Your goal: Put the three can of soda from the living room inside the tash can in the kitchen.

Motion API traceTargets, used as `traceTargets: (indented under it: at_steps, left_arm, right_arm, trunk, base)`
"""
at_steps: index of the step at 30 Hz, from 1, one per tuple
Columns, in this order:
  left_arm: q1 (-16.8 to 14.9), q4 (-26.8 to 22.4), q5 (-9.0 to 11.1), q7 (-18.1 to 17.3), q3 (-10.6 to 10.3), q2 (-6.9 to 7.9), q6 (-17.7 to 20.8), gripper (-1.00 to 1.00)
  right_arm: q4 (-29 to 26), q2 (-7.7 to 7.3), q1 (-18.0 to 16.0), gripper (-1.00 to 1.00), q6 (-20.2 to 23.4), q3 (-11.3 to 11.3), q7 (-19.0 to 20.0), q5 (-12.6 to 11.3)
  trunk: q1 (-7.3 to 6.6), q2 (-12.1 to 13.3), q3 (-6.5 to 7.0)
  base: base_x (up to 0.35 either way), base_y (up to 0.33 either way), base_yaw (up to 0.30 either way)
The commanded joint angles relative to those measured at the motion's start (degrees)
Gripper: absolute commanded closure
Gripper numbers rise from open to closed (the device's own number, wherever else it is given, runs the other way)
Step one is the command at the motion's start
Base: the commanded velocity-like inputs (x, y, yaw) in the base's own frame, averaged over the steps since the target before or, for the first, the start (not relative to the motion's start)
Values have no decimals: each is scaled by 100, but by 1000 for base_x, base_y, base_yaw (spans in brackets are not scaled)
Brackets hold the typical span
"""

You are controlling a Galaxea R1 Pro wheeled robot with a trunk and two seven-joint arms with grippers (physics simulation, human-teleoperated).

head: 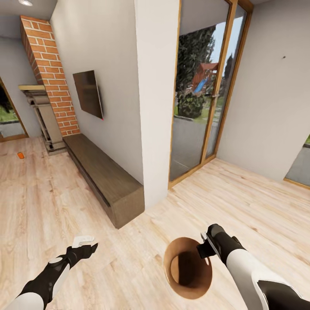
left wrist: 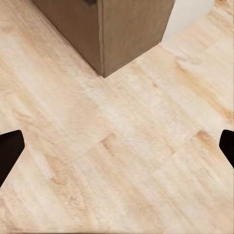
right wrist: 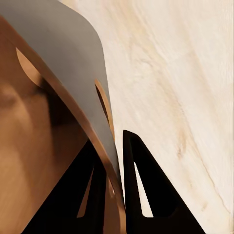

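The tash can [head: 166, 263], grey outside and wood-brown inside, hangs low in front of me, with my right gripper [head: 206, 246] shut on its rim. In the right wrist view the gripper [right wrist: 112, 146] has one finger inside the tash can's wall [right wrist: 73, 58] and one outside, beside the slot handle. The inside that shows holds nothing. A small orange can of soda [head: 20, 155] lies on the floor far off at the left, near the fireplace. My left gripper [head: 86, 245] hangs open over bare floor, its fingertips [left wrist: 9, 148] wide apart with nothing between them.
A long low brown cabinet [head: 107, 181] runs along the wall under a TV [head: 88, 92]; its corner [left wrist: 105, 34] is close ahead of my left hand. A brick fireplace [head: 47, 73], a white pillar [head: 157, 107] and wood-framed glass doors [head: 202, 94] stand beyond.
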Motion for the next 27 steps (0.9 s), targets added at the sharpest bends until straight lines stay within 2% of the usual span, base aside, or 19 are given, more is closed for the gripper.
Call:
traceTargets:
  at_steps: [1,14,19,27]
  left_arm:
    - [0,1,0,-2,0,2,-1,-100]
    - [0,1,-8,-8,0,9,8,-100]
    - [0,1,-9,-9,0,9,8,-100]
    - [0,1,-9,-9,0,9,8,-100]
  right_arm:
    - [-2,4,-3,100,11,-22,24,-116]
    - [-4,13,-2,100,11,-24,18,-116]
    - [-3,13,-2,100,11,-22,22,-116]
    - [-5,13,-2,100,11,-24,24,-116]
  trunk:
    - [0,0,-2]
    - [0,0,-9]
    - [0,0,-9]
    - [0,0,-9]
  base:
    - [107,7,218]
    - [258,107,222]
    - [202,214,63]
    - [24,274,4]
